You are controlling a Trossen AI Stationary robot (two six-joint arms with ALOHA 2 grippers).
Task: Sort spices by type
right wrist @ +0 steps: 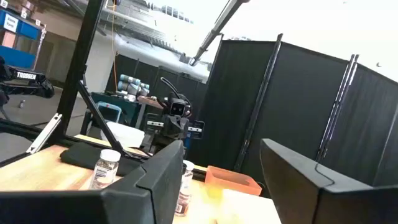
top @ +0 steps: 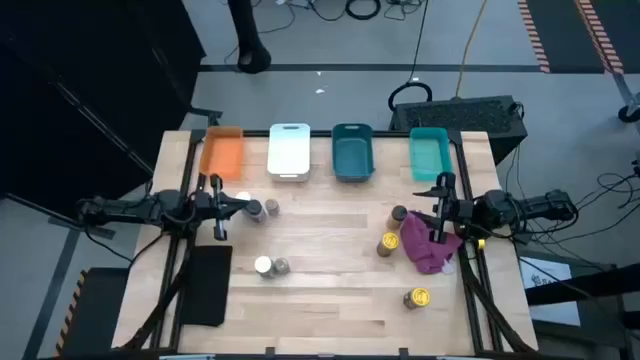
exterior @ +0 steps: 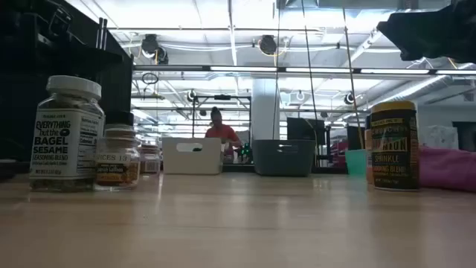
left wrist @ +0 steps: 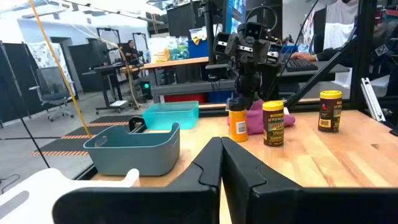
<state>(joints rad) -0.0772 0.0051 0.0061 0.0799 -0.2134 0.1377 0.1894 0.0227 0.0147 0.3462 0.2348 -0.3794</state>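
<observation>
Two spice jars (yellow-lidded) upright

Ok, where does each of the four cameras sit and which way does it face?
High: overhead, straight down on the table, both arms.
Low: table height, level past jars toward the bins; no gripper clear.
Left wrist: behind the shut left gripper, facing the right arm and yellow-lidded jars.
Right wrist: behind the open right gripper, facing the left arm.
Shared: the orange bin shows high and right wrist.

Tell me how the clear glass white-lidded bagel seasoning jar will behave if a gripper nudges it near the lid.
The white-lidded bagel seasoning jar stands upright and taller than wide, so a high nudge would probably tip it. Being round, it would likely roll once down. It looks like glass, so probably slick and breakable.
</observation>
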